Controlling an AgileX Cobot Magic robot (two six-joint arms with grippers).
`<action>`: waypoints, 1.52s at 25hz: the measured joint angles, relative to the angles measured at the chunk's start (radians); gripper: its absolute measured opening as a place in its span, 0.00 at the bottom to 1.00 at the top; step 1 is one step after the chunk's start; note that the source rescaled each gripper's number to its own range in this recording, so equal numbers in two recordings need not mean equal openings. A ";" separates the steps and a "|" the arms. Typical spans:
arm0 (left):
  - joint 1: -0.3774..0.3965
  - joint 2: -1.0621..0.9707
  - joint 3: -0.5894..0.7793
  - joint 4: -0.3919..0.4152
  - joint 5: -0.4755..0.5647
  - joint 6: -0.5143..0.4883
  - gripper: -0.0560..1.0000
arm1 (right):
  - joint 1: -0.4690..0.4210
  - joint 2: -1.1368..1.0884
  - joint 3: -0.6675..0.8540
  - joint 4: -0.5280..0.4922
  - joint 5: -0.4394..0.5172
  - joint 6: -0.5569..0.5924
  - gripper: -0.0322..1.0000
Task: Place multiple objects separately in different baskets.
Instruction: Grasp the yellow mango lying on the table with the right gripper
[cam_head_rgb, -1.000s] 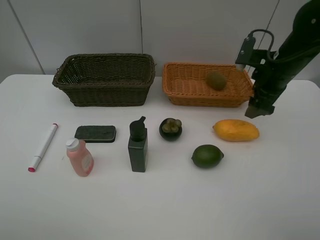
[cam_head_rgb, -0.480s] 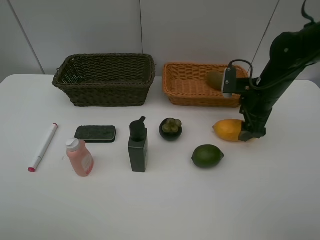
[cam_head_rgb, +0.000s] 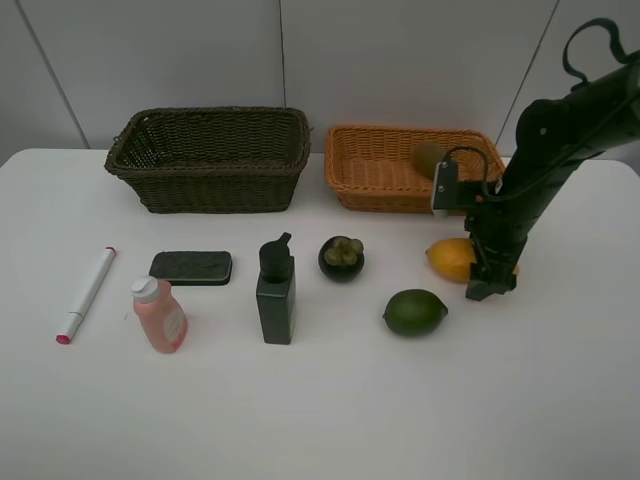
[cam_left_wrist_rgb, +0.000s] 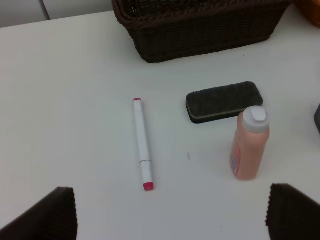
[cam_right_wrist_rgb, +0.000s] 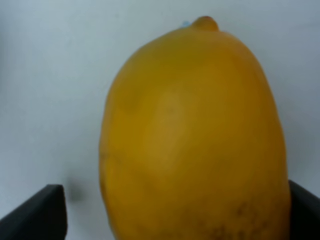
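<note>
From the high camera you see the dark basket (cam_head_rgb: 215, 185) at the back left of the table (cam_head_rgb: 320, 420), and the orange basket (cam_head_rgb: 390, 196) just beside it on the right. The kiwi (cam_head_rgb: 430, 158) lies in the orange basket, toward its right end. In front, from left to right, lie the marker (cam_head_rgb: 86, 294), the upright pink bottle (cam_head_rgb: 160, 315) with the block (cam_head_rgb: 191, 267) just behind it, the upright pump bottle (cam_head_rgb: 275, 292), the mangosteen (cam_head_rgb: 341, 257), the lime (cam_head_rgb: 415, 311) and the mango (cam_head_rgb: 450, 258). The mango rests on the table in front of the orange basket. Your right gripper (cam_head_rgb: 488, 280) is down at the mango's right end and hides that end.

In the left wrist view, your left gripper (cam_left_wrist_rgb: 175, 215) hangs above the table with its fingers (cam_left_wrist_rgb: 57, 215) spread wide and only table between them. Beyond it lie the marker, block, pink bottle and dark basket.

In the right wrist view, the mango fills the picture, lying on the table between spread fingers (cam_right_wrist_rgb: 35, 212). One finger stands clear of the fruit. The other sits right at its edge, and you cannot tell whether it touches.
</note>
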 joint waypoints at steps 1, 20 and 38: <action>0.000 0.000 0.000 0.000 0.000 0.000 1.00 | 0.000 0.003 0.000 0.000 -0.001 0.000 0.97; 0.000 0.000 0.000 0.000 0.000 0.000 1.00 | 0.000 0.009 0.000 -0.011 -0.050 -0.011 0.29; 0.000 0.000 0.000 0.000 0.000 0.000 1.00 | 0.000 -0.035 0.000 -0.012 -0.047 -0.011 0.29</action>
